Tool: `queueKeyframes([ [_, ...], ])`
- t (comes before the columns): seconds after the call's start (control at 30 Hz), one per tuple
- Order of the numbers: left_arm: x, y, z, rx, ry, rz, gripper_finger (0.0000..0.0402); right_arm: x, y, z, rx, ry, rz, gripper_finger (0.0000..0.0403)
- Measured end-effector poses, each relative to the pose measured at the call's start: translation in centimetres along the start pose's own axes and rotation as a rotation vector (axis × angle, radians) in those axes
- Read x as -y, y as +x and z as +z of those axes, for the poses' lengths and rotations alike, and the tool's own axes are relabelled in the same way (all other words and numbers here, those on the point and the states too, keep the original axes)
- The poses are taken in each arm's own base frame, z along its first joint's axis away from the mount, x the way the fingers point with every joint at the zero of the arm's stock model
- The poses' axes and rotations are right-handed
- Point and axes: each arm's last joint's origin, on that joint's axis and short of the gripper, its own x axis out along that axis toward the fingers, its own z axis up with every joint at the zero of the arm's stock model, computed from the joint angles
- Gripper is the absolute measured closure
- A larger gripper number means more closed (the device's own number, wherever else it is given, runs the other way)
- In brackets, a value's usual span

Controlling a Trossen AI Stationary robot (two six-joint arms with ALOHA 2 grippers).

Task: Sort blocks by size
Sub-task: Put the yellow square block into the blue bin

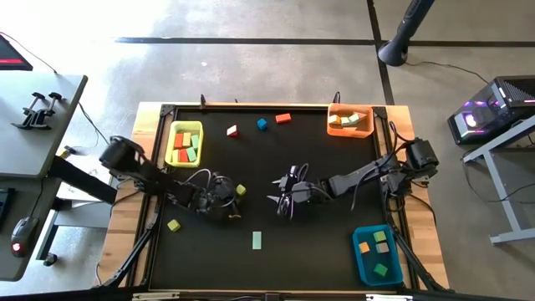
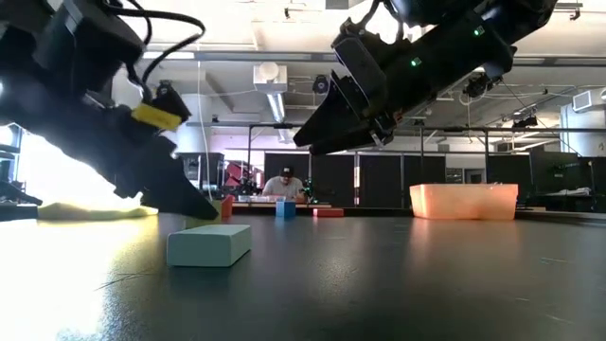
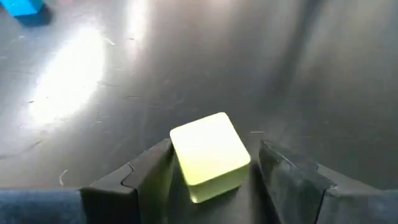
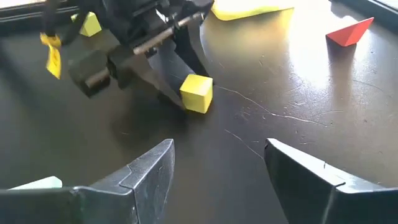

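Observation:
A yellow cube (image 3: 210, 155) rests on its underside on the black table, between the open fingers of my left gripper (image 1: 235, 195), which slants down at it from the table's left side. The same cube (image 4: 197, 93) shows in the right wrist view with the left fingers around it. My right gripper (image 1: 279, 194) hangs open above the table just right of the cube, with nothing between its fingers (image 4: 149, 168). Other blocks lie loose: a mint bar (image 1: 257, 240), a second yellow cube (image 1: 174, 225), and a red-and-white block (image 1: 232, 130), a blue one (image 1: 262, 124) and a red one (image 1: 283, 118) at the far side. My left gripper has one finger (image 3: 152, 171) close against the yellow cube's side (image 3: 180, 163), and I cannot tell whether they touch. The other finger (image 3: 283, 174) stands clear of the cube with a gap. The cube sits flat on the table.
A yellow bin (image 1: 170, 144) stands at the far left, an orange bin (image 1: 336, 109) at the far right and a blue bin (image 1: 358, 259) at the near right, each with a few blocks inside. The mint bar (image 2: 208, 244) lies near the table's front edge.

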Motion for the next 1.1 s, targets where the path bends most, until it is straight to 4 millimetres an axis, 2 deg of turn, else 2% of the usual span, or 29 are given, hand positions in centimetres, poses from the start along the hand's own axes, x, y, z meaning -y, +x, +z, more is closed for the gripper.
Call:
queueKeyframes([
  [0.13,0.9,0.8,-0.2,-0.028,0.06,-0.019,0.0205,0.0,0.1,-0.1,-0.003,-0.035,-0.003,0.0158],
  [0.27,1.8,1.3,0.2,-0.024,0.112,-0.033,0.0264,-0.1,1.0,-1.1,-0.019,-0.116,-0.009,0.0158],
  [0.37,2.7,1.3,0.9,-0.027,0.194,-0.105,0.0309,-0.5,2.3,-2.0,0.005,-0.151,0.03,0.0158],
  [0.47,4.0,1.3,1.8,-0.023,0.268,-0.21,0.0309,-1.1,3.3,-2.5,0.079,-0.194,0.123,0.0158],
  [0.57,4.8,1.3,2.7,-0.007,0.299,-0.261,0.0309,-1.5,3.4,-2.1,0.156,-0.268,0.191,0.0158],
  [0.7,4.8,1.7,3.3,-0.013,0.284,-0.301,0.0309,-2.2,3.1,-1.3,0.209,-0.538,0.239,0.0158],
  [0.83,4.1,2.4,4.0,-0.059,0.207,-0.377,0.0309,-3.6,2.6,-0.8,0.243,-0.986,0.212,0.0158],
  [0.9,3.8,2.5,4.4,-0.061,0.173,-0.396,0.0309,-4.2,2.5,-1.1,0.18,-1.185,0.177,0.0158],
  [0.97,3.4,2.5,4.9,-0.048,0.139,-0.409,0.0309,-4.6,2.5,-1.2,0.105,-1.284,0.145,0.0158],
  [1.1,2.4,2.1,5.2,0.001,0.064,-0.463,0.0309,-4.9,2.4,-1.4,-0.006,-1.35,0.03,0.0158],
])
